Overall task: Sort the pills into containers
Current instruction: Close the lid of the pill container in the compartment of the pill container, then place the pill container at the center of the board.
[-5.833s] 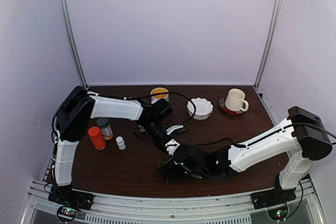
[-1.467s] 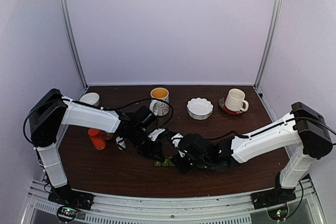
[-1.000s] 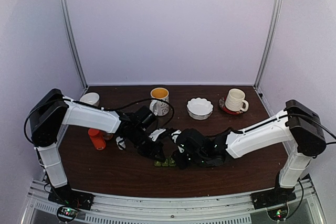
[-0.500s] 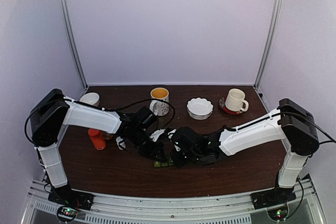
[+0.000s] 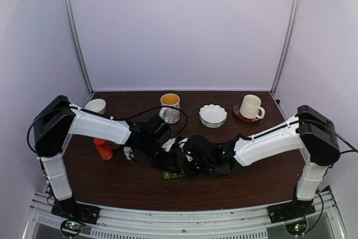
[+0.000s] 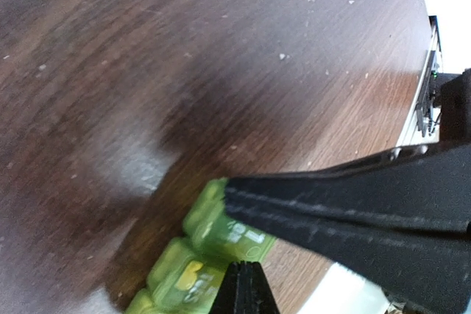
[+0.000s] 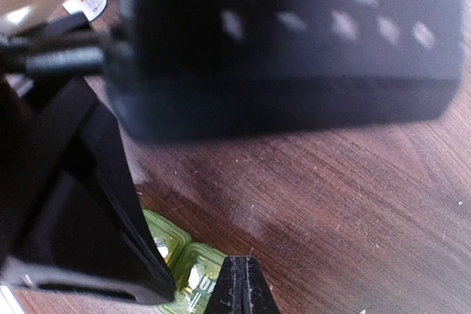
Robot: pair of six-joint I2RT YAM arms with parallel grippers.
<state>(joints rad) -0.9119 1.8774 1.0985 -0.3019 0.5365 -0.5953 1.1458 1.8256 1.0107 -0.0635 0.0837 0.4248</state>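
Pill box (image 6: 208, 234): small, flat, green, with a row of square compartments; lies on the table near its front edge, about midway between the two arms.
Pill box, surroundings: both grippers crowd over it, so the top view shows only a green sliver below their black heads.
Pill box, contents: a yellowish patch (image 6: 193, 273) shows in one compartment in the left wrist view; too blurred to say what it is.
Left gripper (image 6: 246, 292): fingers pressed together into one black point, low over the box's row; whether it touches the box cannot be told.
Right gripper (image 7: 237, 286): fingers likewise closed to a single point, set at the edge of the box from the right side; contact cannot be told.
Arms: both reach inward and meet above the box, heads just beside each other.
Orange bottle (image 5: 102, 148): upright, on the left of the table, well apart from the box.
Small white bottle (image 5: 128, 153): upright, near the orange bottle, on its right.
White cup (image 5: 96, 105): back left corner.
Yellow-lined mug (image 5: 170, 106): back, left of centre.
White bowl (image 5: 213, 115): back, right of centre.
Cream mug (image 5: 251, 107): back right, standing on a red saucer (image 5: 241, 117).
Table (image 5: 268, 172): dark brown wood.
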